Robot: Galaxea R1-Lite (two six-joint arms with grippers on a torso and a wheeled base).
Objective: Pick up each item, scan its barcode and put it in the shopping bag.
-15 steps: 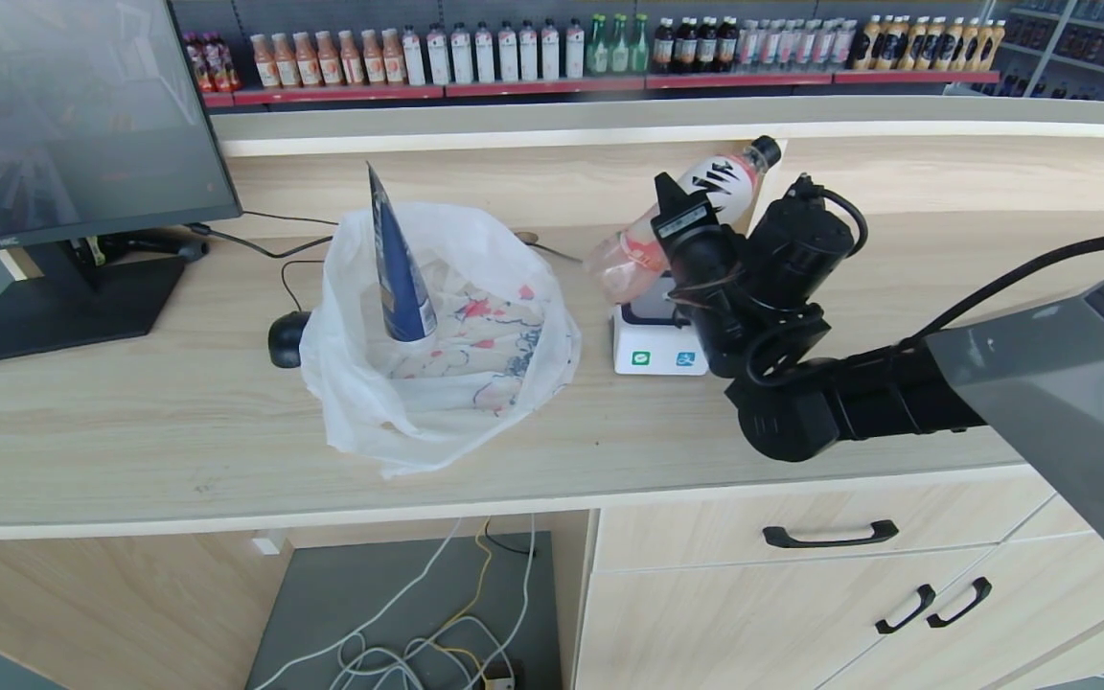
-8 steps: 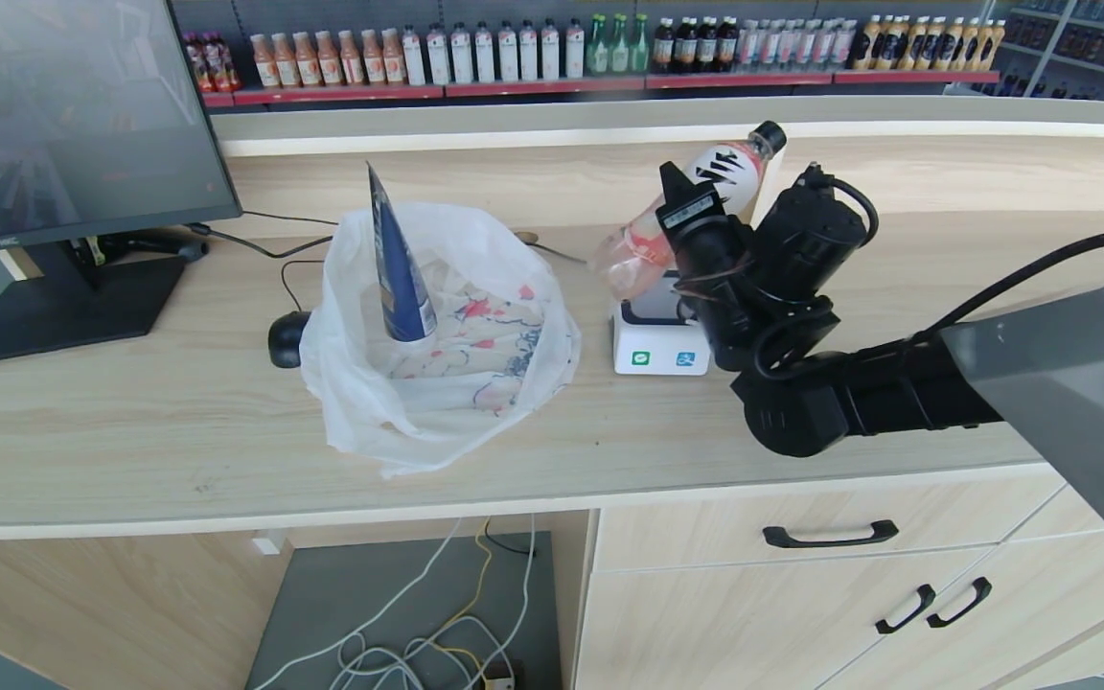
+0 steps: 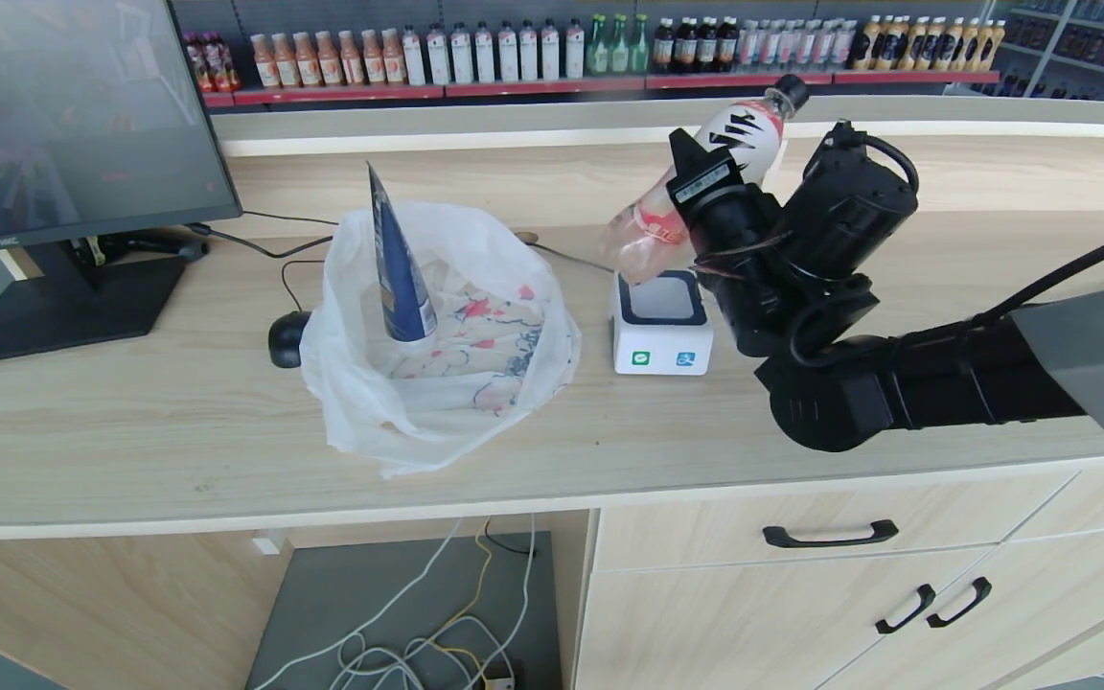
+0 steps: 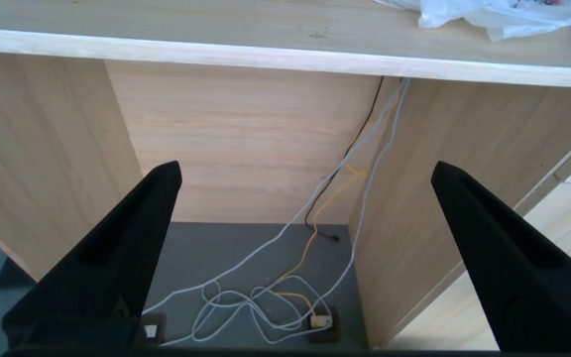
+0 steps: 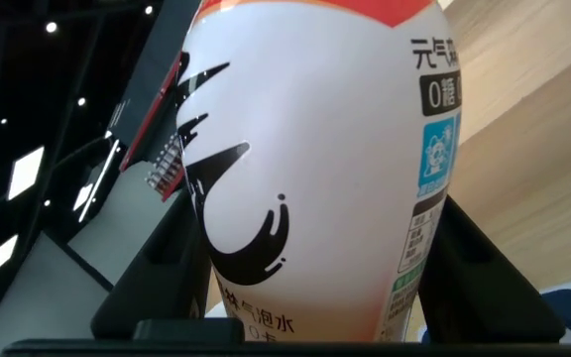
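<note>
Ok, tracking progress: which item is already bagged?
The blue cone-shaped pack, standing in the shopping bag; the bottle is held by the right gripper near the scanner.

The right gripper [image 3: 696, 196] has lifted the bottle [image 3: 705, 177] above the scanner [image 3: 662, 326].

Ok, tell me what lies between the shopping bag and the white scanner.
Nothing: in the head view just a narrow bare strip of counter separates the shopping bag from the scanner.
</note>
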